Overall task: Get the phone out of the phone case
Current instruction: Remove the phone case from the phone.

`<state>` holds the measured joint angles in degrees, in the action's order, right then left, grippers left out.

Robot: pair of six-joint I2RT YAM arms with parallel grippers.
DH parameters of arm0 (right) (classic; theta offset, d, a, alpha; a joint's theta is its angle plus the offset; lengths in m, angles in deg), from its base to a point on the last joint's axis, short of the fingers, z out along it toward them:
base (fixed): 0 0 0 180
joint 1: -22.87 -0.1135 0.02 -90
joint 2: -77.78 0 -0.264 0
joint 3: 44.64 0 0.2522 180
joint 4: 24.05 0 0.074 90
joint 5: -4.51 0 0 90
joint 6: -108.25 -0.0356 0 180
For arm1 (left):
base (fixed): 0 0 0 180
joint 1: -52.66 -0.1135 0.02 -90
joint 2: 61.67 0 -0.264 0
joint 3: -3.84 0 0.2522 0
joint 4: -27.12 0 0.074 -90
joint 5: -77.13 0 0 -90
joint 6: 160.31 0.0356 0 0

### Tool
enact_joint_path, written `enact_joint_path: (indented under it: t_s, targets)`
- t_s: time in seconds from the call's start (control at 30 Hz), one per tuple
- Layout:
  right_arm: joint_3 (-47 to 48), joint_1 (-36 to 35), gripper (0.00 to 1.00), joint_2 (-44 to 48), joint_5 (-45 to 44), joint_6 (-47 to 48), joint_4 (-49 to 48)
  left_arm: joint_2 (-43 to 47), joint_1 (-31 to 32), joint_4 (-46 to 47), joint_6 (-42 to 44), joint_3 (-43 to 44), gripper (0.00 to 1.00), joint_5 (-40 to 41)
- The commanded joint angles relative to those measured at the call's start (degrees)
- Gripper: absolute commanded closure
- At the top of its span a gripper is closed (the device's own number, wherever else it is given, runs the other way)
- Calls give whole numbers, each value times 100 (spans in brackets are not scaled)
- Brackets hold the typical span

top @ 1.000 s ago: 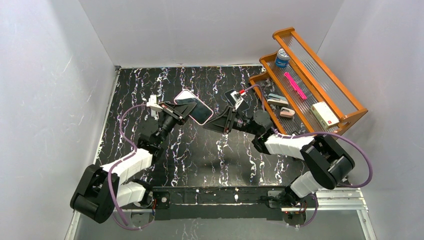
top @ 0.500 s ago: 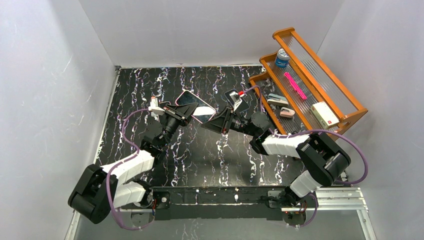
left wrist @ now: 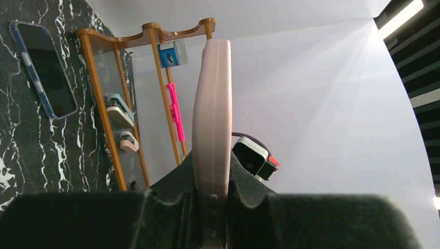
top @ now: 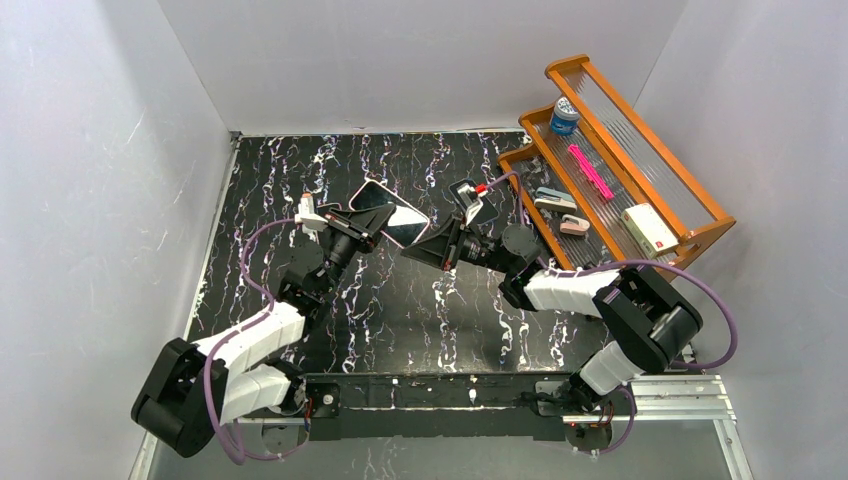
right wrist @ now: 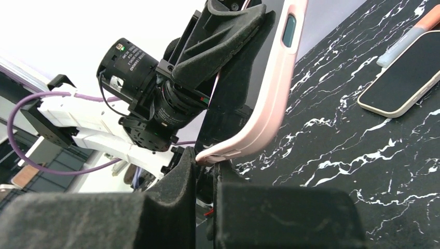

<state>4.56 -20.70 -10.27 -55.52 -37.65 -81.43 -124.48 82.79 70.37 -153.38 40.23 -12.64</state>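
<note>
The phone [right wrist: 248, 65] sits in a pink phone case [top: 388, 213] and is held in the air over the black marbled table [top: 300, 170]. My left gripper [top: 355, 222] is shut on the middle of its lower-left long side. In the left wrist view the case [left wrist: 211, 104] stands edge-on between the fingers of the left gripper [left wrist: 210, 161]. My right gripper [top: 412, 248] meets the case's lower right corner from the right. In the right wrist view the right gripper [right wrist: 207, 162] has its jaws closed on the pink case corner [right wrist: 270, 98].
A wooden rack [top: 620, 150] at the right rear holds a blue-lidded jar [top: 565, 115], a pink pen [top: 590, 170], staplers [top: 555, 200] and a white box [top: 650, 228]. A phone in a blue case [left wrist: 44, 67] and one in a cream case [right wrist: 410, 78] lie on the table.
The right gripper's jaws went from wide open to closed at the case corner. The left gripper with the cased phone stayed almost still.
</note>
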Motion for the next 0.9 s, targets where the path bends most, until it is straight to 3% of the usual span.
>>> enact_joint_path:
  t_s: [0.0,0.37,0.63,0.8,0.87]
  targets:
    - [46,-20,99,186,71,1325,157,191,47,-442,-35,303,100,-357]
    - [575,-20,99,426,511,2883,1483,99,46,-1131,-19,716,100,-945]
    - [845,-2,99,571,-468,3371,2540,23,35,-1282,366,970,100,-1401]
    - [560,143,99,587,-507,3203,2458,-84,-465,-1464,1013,1191,100,-2245]
    - [429,182,93,652,-484,3182,2451,-122,-786,-1465,1157,1241,100,-2673]
